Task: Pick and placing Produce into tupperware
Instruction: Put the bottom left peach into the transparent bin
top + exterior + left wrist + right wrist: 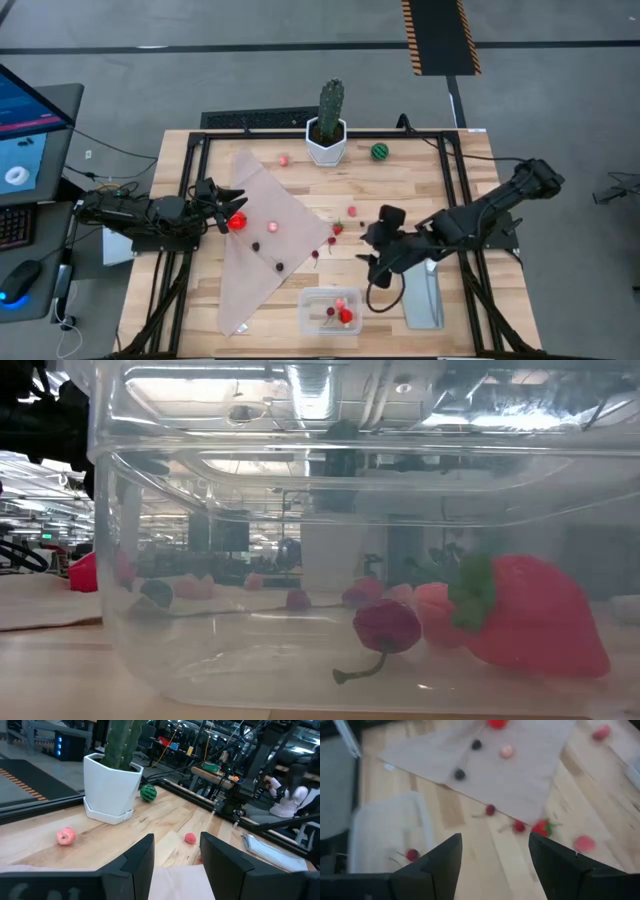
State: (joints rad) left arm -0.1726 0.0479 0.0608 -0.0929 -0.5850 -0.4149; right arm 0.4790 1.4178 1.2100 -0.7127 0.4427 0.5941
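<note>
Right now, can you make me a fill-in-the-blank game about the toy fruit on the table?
1. The big strawberry lies inside the clear ____.
2. The green striped ball sits beside the white pot holding a ____.
3. Two dark cherries lie on the beige ____.
4. The left gripper hovers by a ____ fruit.

Answers: tub, cactus, cloth, red

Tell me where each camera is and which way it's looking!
High view: above the table, facing straight down; shows both arms, the left gripper and right gripper.
Low view: at tabletop height, looking through the tupperware; part of the left arm visible.
Left wrist view: on the left arm, facing the cactus; its own open fingers show.
Right wrist view: on the right arm, looking down at the cloth; its own open fingers show.
Shared: high and left wrist views both show the cactus.
</note>
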